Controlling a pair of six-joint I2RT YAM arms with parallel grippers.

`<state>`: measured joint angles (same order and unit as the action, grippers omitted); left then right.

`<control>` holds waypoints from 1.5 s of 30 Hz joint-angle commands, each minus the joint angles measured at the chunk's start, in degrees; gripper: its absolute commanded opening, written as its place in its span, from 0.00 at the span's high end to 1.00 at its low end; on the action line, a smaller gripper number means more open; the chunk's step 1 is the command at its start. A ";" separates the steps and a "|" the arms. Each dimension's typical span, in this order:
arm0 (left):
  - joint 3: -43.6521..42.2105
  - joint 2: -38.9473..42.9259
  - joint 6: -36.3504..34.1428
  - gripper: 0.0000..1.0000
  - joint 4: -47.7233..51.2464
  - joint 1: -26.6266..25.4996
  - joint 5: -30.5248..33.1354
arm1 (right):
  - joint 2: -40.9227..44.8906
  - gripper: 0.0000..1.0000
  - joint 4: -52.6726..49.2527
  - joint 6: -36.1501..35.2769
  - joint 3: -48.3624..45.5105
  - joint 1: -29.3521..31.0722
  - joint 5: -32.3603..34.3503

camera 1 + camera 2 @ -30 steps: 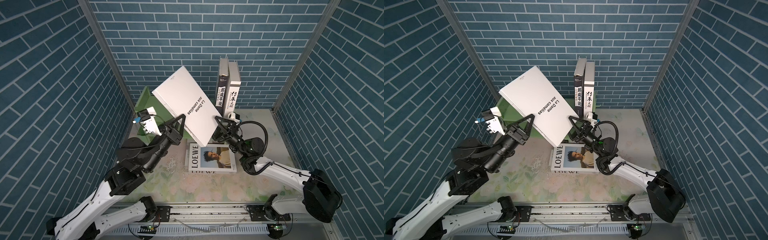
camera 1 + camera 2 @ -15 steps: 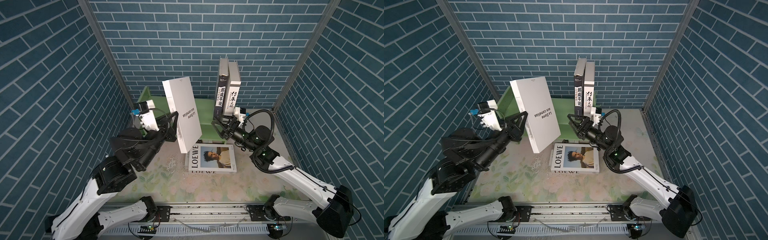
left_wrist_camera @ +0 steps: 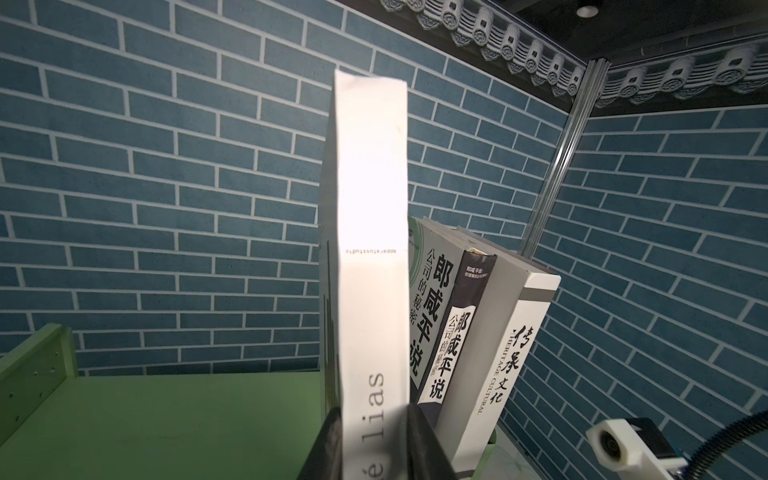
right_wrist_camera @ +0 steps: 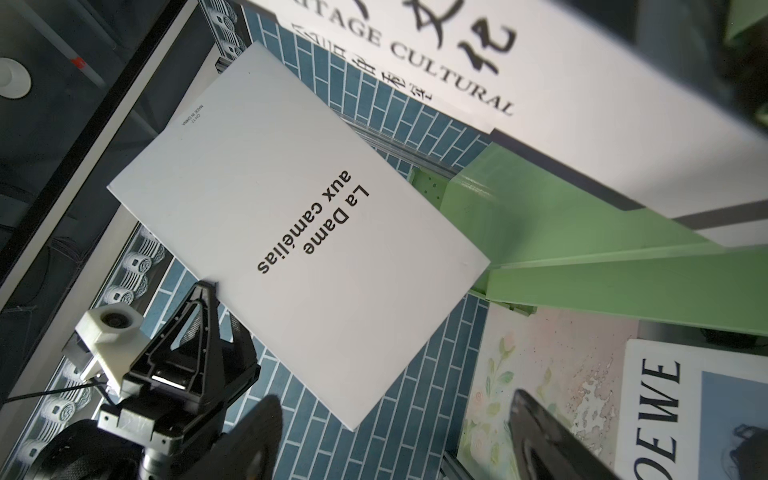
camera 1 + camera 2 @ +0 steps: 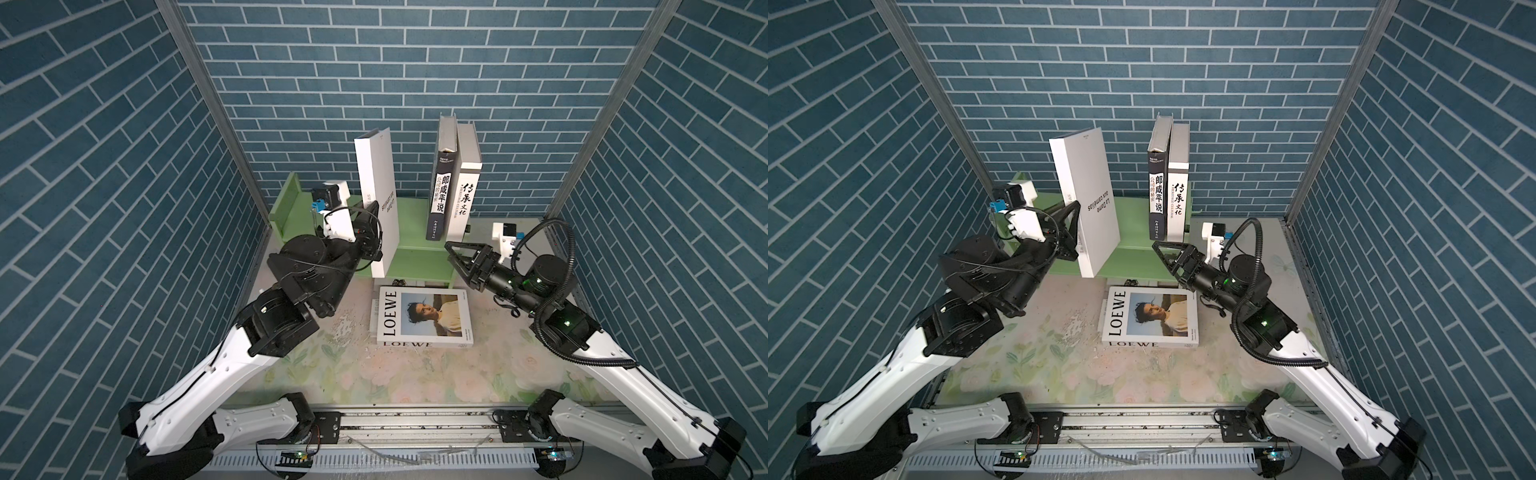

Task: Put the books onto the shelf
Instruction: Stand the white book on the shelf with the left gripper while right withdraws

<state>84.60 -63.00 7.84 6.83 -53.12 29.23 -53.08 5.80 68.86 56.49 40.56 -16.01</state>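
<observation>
I see the left gripper (image 5: 1077, 212), jaws clamped on the spine of the white book (image 5: 1088, 187), La Dame aux camélias. It is upright, title upside down, at eleven o'clock on the desk (image 5: 1059, 365), by the green shelf (image 5: 1133, 224) front. At twelve, a black-spined book (image 5: 1156, 199) and a white Heritage Cultural book (image 5: 1177, 203) stand shelved. The right gripper (image 5: 1163, 253), jaws apart and empty, hangs at two o'clock from the flat LOEWE book (image 5: 1150, 318).

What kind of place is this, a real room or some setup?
Probably a staged robot test booth, not a real room: blue brick-patterned wall panels joined by bare aluminium posts, two white robot arms on a metal base rail, and one small green tabletop shelf.
</observation>
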 commanded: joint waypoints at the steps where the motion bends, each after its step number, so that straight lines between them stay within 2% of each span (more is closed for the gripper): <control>1: 1.63 -1.89 -4.27 0.80 -10.39 0.81 -2.16 | 3.56 0.13 -7.43 -5.69 2.38 -0.41 3.11; 7: -1.75 -6.55 -4.59 0.80 -21.14 5.05 -8.44 | 7.11 0.10 -16.51 -10.13 5.67 -1.05 7.93; 12: -4.93 -10.15 -1.66 0.83 -29.19 9.78 -13.13 | 6.73 0.10 -21.36 -10.27 7.99 -1.91 9.41; 20: -8.04 -14.61 -1.40 0.84 -36.59 12.66 -16.66 | 4.56 0.10 -28.89 -10.25 12.65 -4.10 10.65; 28: -13.18 -15.89 -1.17 0.85 -41.76 13.44 -20.04 | 2.82 0.10 -31.81 -8.09 13.60 -6.05 12.19; 36: -17.15 -17.38 -1.14 0.85 -45.43 13.48 -22.34 | -0.90 0.10 -32.45 -5.02 13.56 -9.42 8.08; 45: -17.70 -20.45 -0.67 0.79 -47.14 13.48 -27.67 | -1.97 0.10 -33.04 -4.27 12.65 -12.36 5.78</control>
<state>67.66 -82.28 6.50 -38.72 -39.75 5.41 -55.37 -26.26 63.11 68.71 29.19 -8.54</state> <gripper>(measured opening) 0.251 0.898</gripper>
